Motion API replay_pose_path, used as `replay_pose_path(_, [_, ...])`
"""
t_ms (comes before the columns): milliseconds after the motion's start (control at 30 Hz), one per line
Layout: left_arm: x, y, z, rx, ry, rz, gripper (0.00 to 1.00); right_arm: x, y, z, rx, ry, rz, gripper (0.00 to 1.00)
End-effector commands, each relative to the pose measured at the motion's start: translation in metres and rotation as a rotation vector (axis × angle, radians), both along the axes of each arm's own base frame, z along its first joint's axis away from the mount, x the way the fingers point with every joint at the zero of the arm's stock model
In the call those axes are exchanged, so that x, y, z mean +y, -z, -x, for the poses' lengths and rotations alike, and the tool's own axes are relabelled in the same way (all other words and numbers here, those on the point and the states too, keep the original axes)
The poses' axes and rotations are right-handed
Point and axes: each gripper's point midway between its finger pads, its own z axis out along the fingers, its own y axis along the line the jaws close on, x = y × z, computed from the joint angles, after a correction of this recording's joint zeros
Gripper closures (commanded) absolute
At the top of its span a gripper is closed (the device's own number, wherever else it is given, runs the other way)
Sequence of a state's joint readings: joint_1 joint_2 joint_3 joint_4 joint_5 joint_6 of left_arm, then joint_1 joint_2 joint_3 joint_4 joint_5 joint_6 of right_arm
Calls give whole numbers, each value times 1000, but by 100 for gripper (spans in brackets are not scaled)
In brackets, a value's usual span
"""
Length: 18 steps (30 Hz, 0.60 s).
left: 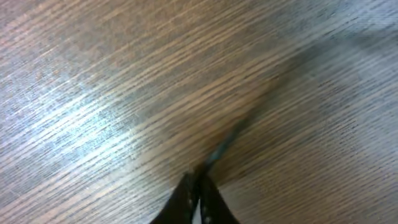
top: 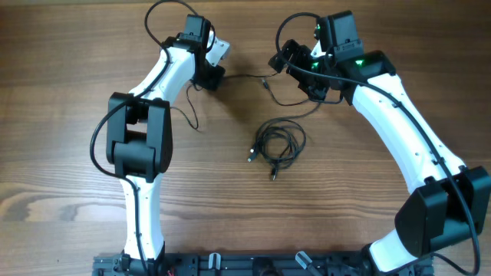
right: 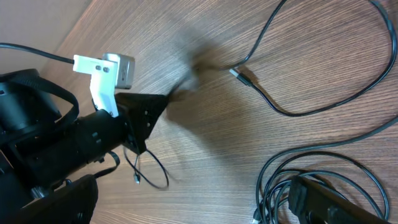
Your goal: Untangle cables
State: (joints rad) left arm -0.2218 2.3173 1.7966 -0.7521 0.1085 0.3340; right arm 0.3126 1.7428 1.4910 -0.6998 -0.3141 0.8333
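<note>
Pinched black fingers point(left: 181, 204) of the left gripper point(left: 199, 180) clamp a thin black cable strand point(top: 244, 76); a small black cable coil point(top: 278, 144) lies apart on the brown wooden table point(top: 61, 153); the right gripper point(top: 285, 57) is spread fully open

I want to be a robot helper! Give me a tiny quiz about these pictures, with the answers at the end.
1. True or false: the coiled bunch of cables lies on the table, and no hand holds it.
2. Which hand pinches the loose cable? A) the left hand B) neither hand C) both hands
3. Fill the gap: the table top looks like ____.
Key: 1 true; 2 A; 3 wood.
</note>
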Motion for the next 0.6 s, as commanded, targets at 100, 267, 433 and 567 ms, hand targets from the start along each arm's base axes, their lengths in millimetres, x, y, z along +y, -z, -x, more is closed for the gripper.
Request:
replay_pose_path(100, [3,-13,-7,-35,-7,1,96,3,-7,3,-11,-9,-12,0])
replay_pose_path(267, [29,-127,-58,-271,-205,139,96,2,-6,3,-7,-10,-10,0])
replay_pose_path(433, [115,-230,-100,-512,-559,411,96,2,-5,6,2,-15,-3,0])
replay_pose_path(567, [148,-265,-110,-535,-641,699,96,2,-5,6,-5,-25,3,0])
